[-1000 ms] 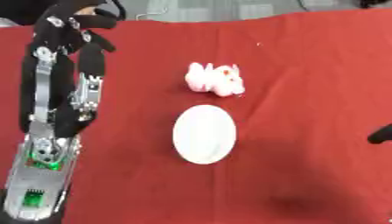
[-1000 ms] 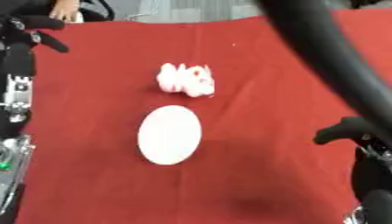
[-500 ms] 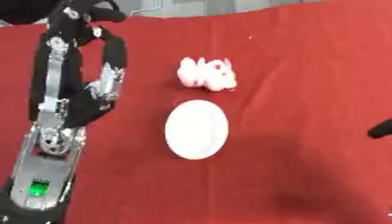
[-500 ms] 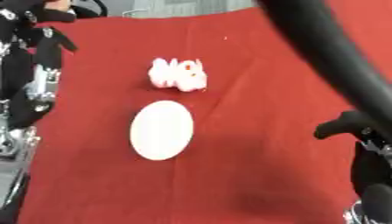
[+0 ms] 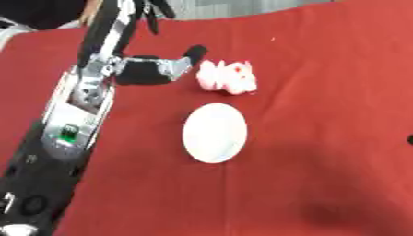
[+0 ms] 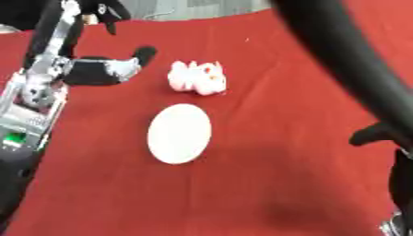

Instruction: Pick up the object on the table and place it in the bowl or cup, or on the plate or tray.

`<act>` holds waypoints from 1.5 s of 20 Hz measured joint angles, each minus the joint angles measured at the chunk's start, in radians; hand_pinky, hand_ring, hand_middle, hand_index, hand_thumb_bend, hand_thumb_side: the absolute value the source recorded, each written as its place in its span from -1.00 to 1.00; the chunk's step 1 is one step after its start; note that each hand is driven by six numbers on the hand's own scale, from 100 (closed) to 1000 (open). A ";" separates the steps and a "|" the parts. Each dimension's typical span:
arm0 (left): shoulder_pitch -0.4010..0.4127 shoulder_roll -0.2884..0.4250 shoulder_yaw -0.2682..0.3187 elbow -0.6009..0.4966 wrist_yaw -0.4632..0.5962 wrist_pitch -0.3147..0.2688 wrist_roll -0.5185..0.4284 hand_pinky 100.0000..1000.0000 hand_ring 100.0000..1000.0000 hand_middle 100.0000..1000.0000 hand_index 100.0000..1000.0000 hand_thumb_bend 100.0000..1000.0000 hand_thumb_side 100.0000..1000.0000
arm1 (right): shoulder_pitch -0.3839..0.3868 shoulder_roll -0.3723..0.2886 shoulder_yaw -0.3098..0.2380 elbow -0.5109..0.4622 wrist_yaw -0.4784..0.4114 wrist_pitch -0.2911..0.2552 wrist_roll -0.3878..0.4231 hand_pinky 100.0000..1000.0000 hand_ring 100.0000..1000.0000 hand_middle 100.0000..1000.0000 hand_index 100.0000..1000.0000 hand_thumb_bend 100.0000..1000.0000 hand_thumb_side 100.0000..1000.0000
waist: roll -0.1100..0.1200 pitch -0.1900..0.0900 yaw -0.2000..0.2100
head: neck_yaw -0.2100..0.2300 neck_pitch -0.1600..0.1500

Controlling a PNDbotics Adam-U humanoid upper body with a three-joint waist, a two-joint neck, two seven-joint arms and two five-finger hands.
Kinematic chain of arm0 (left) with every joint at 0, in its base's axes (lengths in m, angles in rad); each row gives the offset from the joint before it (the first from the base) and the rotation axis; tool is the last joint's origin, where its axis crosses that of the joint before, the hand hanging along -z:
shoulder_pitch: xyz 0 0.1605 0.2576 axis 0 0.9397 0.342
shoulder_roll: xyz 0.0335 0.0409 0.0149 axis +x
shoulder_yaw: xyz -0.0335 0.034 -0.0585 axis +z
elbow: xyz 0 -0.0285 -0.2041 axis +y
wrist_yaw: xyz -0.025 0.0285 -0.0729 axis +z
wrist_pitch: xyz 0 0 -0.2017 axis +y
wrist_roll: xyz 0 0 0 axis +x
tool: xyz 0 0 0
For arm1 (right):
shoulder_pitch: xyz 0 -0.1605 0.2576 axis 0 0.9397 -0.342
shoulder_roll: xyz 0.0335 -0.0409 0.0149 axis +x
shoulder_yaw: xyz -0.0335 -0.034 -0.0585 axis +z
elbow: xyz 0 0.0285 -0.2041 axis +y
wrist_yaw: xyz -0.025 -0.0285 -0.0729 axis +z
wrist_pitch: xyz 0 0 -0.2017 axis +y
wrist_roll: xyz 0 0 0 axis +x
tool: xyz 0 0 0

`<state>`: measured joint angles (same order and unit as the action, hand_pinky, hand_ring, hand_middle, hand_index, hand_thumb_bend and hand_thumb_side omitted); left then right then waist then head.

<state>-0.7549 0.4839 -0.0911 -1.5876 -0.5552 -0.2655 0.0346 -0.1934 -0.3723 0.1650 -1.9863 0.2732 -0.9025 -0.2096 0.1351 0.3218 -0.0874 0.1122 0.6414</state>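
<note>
A small pink and white soft toy [image 5: 227,77] lies on the red cloth at the middle back. Just in front of it sits a white bowl [image 5: 215,132], bare. My left hand [image 5: 144,70] reaches in from the left and hovers just left of the toy. It is open, its thumb [image 5: 193,51] pointing at the toy with a small gap, its fingers [image 5: 156,8] raised toward the far edge. My right hand [image 6: 379,134] shows only as a dark shape at the right edge, far from the toy and bowl.
The red cloth [image 5: 322,92] covers the whole table. My left forearm [image 5: 77,110] lies along the left side. A thick black arm part [image 6: 347,60] crosses the upper right of the right eye view. The table's far edge [image 5: 242,14] runs close behind the toy.
My left hand has moved level to the right, from the far left corner to just beside the toy. The toy and bowl have stayed put.
</note>
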 measured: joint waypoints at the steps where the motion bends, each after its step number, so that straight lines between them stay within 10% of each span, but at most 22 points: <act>1: -0.026 0.005 -0.007 0.037 -0.025 -0.001 -0.020 -0.41 0.07 0.34 0.70 -0.18 -0.14 | 0.000 0.000 0.000 0.000 -0.007 0.000 0.005 -0.20 0.10 0.47 0.81 -1.00 0.56 | 0.000 -0.001 0.000 | 0.003 0.004; 12: -0.240 -0.033 -0.060 0.350 -0.290 -0.088 -0.111 -0.27 0.13 0.36 0.70 -0.13 -0.10 | -0.001 -0.009 0.000 0.000 -0.070 -0.004 0.046 -0.20 0.09 0.47 0.80 -1.00 0.56 | 0.005 -0.011 -0.013 | 0.020 0.014; 30: -0.247 -0.177 -0.072 0.551 -0.444 -0.140 -0.065 -0.29 0.12 0.36 0.70 -0.40 0.09 | -0.028 -0.017 0.001 0.000 -0.125 -0.004 0.085 -0.21 0.06 0.46 0.79 -1.00 0.56 | 0.008 -0.011 -0.040 | 0.021 0.023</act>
<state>-1.0015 0.3070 -0.1631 -1.0362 -0.9990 -0.4057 -0.0300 -0.2212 -0.3897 0.1658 -1.9863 0.1482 -0.9062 -0.1249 0.1430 0.3105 -0.1274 0.1335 0.6640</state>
